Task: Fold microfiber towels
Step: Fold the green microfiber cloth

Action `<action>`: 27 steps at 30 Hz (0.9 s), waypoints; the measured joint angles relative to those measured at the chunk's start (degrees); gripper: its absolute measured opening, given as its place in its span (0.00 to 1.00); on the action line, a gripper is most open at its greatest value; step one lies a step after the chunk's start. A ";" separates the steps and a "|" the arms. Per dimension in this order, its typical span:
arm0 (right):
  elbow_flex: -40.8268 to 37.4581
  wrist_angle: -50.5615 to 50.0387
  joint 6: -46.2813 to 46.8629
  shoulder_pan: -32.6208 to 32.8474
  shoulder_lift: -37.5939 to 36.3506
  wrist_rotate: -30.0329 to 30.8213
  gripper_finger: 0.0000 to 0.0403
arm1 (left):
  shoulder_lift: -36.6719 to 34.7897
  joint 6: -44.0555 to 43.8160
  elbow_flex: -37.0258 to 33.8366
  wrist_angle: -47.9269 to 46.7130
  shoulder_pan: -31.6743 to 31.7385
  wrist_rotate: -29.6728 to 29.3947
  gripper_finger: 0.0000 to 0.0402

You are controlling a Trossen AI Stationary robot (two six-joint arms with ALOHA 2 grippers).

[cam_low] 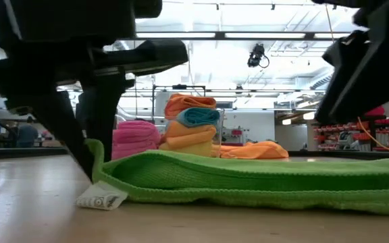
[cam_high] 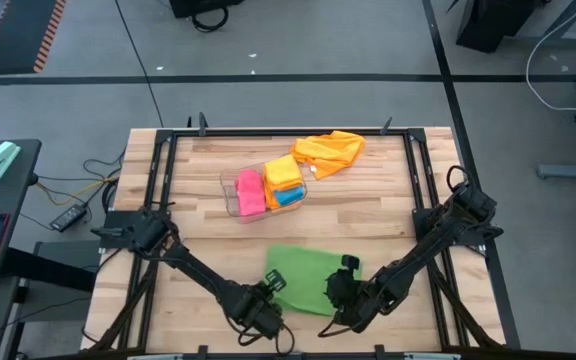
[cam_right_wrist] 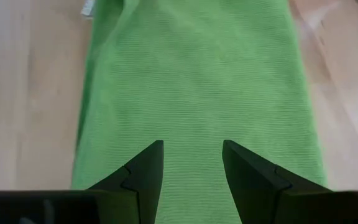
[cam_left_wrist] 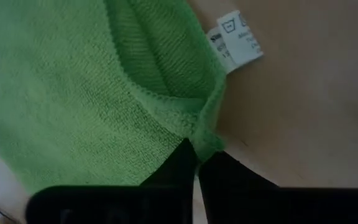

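Green towel lay flat at lower centre of the worktop. Left gripper had its fingers pinched shut on one corner; right gripper hovered half open, holding nothing. Lifting that corner straight across should keep the edges aligned.

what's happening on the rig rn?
Towel folding. A green towel lies flat at the table's front. The left gripper is shut on its corner by the care tag. The right gripper hangs open over the towel's other side, holding nothing. Behind, a clear bin holds pink, orange, yellow and blue towels; another orange towel lies loose beside it.
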 joint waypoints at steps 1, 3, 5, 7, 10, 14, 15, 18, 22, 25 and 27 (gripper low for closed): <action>0.00 0.57 -0.44 -0.10 -0.09 -0.29 0.43 | 0.00 -1.16 0.00 -0.04 -0.24 0.01 0.08; 0.02 1.70 -0.66 -0.38 -0.12 -1.23 0.43 | -0.24 -2.59 0.00 -0.18 -0.65 0.05 0.16; 0.01 1.78 0.23 -0.42 -0.12 -2.47 0.43 | -0.85 -3.38 0.00 -0.33 -1.20 0.48 0.25; 0.00 1.93 2.13 -0.60 -0.12 -3.00 0.43 | -1.93 -3.80 -0.02 -0.79 -1.46 0.61 0.33; 0.00 1.80 7.33 -0.51 -0.12 -5.05 0.43 | -4.44 -5.59 -0.02 -2.49 -1.65 0.61 0.44; 0.00 1.69 18.24 0.72 -0.15 -8.83 0.43 | -7.51 -9.69 -0.04 -4.07 -0.68 0.32 0.51; 0.00 1.35 21.53 0.95 -0.17 -9.58 0.43 | -8.20 -10.30 -0.03 -4.03 -0.19 0.33 0.51; 0.00 -0.67 29.65 0.86 -0.21 -12.34 0.43 | -9.33 -12.71 -0.02 -2.88 2.09 0.24 0.51; -0.02 -4.12 34.69 0.59 -0.21 -15.26 0.43 | -8.53 -14.73 0.05 2.48 6.45 1.34 0.46; -0.02 -5.78 34.18 1.06 -0.21 -15.54 0.43 | -5.71 -13.25 -0.03 3.50 8.80 2.66 0.42; -0.02 -7.41 32.37 1.08 -0.21 -15.55 0.43 | -3.97 -11.91 -0.08 3.68 9.72 4.68 0.39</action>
